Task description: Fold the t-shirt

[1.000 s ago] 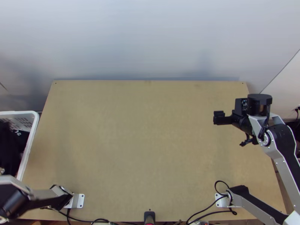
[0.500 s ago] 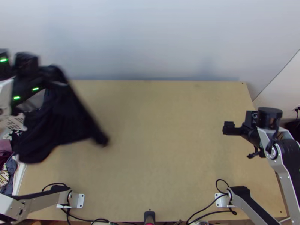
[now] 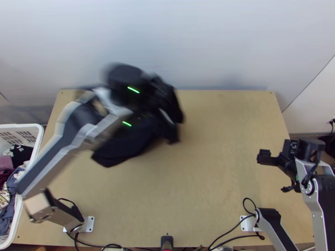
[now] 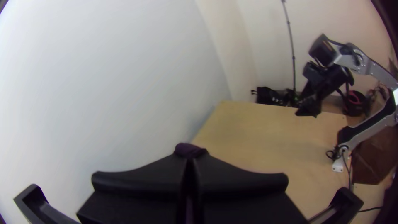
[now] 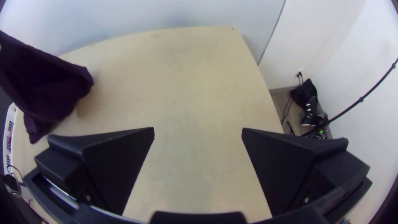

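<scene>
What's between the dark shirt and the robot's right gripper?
Just bare wooden table between the shirt and the right gripper, as the top view shows.

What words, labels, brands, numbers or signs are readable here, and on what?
None readable.
White marks on black cloth in the basket: too small.
Pale print on a garment in the basket: too small.
White marks on the black wrist module of the right arm: too small.
T-shirt: blurred, no text I can make out.
</scene>
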`<control>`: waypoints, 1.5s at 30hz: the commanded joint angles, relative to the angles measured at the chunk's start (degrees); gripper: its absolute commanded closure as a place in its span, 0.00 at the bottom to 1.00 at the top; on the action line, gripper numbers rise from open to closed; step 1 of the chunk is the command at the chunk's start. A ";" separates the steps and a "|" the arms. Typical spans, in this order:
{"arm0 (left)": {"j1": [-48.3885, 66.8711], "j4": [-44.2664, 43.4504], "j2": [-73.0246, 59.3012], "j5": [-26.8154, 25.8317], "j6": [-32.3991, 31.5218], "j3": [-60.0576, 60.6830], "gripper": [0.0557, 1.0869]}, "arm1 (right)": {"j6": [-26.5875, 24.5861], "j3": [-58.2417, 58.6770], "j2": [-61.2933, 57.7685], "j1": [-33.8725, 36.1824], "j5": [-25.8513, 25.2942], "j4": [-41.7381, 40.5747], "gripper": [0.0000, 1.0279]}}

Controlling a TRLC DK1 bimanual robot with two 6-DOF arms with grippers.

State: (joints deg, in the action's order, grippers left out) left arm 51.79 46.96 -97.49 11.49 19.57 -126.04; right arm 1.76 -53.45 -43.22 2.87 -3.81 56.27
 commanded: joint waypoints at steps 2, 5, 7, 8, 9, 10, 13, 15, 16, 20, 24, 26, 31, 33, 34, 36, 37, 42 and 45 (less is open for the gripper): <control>14.30 -1.78 -9.21 1.61 -0.68 -0.79 0.54 | -3.96 3.88 3.67 8.73 0.12 0.42 0.04; 15.89 -1.34 -10.35 1.61 -2.26 -0.70 0.04 | -4.31 3.88 4.02 9.61 0.12 0.42 0.04; 16.06 -1.08 -10.26 1.70 -3.05 -0.70 0.04 | -4.31 3.97 4.11 9.61 0.12 0.24 0.04; 15.97 -0.64 -9.82 1.70 -3.14 -0.61 0.04 | -4.57 4.06 3.93 9.61 0.12 -0.20 0.04; 15.71 0.24 -9.12 1.70 -3.14 -0.61 0.04 | -4.84 4.06 3.76 9.61 0.12 -0.64 0.04; 15.09 1.29 -8.24 1.70 -3.14 -0.52 0.04 | -5.01 3.88 3.58 9.52 0.21 -1.08 0.04; 10.17 3.93 -4.81 1.79 -3.31 0.18 0.04 | -5.63 3.79 2.62 7.94 0.21 -2.39 0.04; 4.55 6.92 -2.70 1.79 -3.31 2.55 0.04 | -5.63 4.06 2.53 3.37 0.21 -3.27 0.04; 1.21 9.03 -1.74 1.79 -3.31 4.57 0.04 | -4.75 3.97 2.09 0.03 0.03 -3.45 0.04; -9.78 12.81 3.89 1.70 -1.73 17.93 0.05 | -3.61 3.71 -1.34 -6.04 -1.37 -5.12 0.04; -19.27 12.01 8.11 1.79 1.78 32.96 0.05 | -3.96 2.47 -5.47 -9.38 -1.37 -6.44 0.04; -23.49 10.52 9.16 1.79 1.78 38.94 0.05 | -4.57 2.12 -7.93 -11.84 -1.28 -6.52 0.04; -32.63 6.13 10.48 1.79 4.07 50.10 0.05 | -4.75 1.60 -13.03 -19.31 -1.28 -6.61 0.04; -35.71 3.93 10.48 1.79 5.39 52.65 0.05 | -4.66 0.98 -15.14 -21.24 -1.20 -6.61 0.04; -37.20 3.05 10.39 1.79 6.09 53.62 0.05 | -4.57 0.45 -16.19 -22.21 -0.84 -6.61 0.04; -40.28 1.91 9.87 1.87 7.67 55.11 0.08 | -4.48 -0.87 -18.30 -24.23 -0.58 -6.61 0.04; -41.77 1.73 9.51 1.79 8.38 55.64 0.09 | -4.66 -1.66 -19.44 -25.20 -0.58 -6.61 0.04; -47.40 -0.82 8.20 2.84 11.01 58.63 0.11 | -6.59 -5.35 -23.22 -26.34 -0.58 -6.79 0.04; -48.71 -0.82 7.05 2.58 10.93 59.15 0.14 | -6.77 -5.70 -23.84 -26.34 -0.58 -6.88 0.04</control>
State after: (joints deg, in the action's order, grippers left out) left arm 9.39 48.03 -88.88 13.80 28.62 -70.96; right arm -3.95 -56.62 -63.26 -21.28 -4.51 49.54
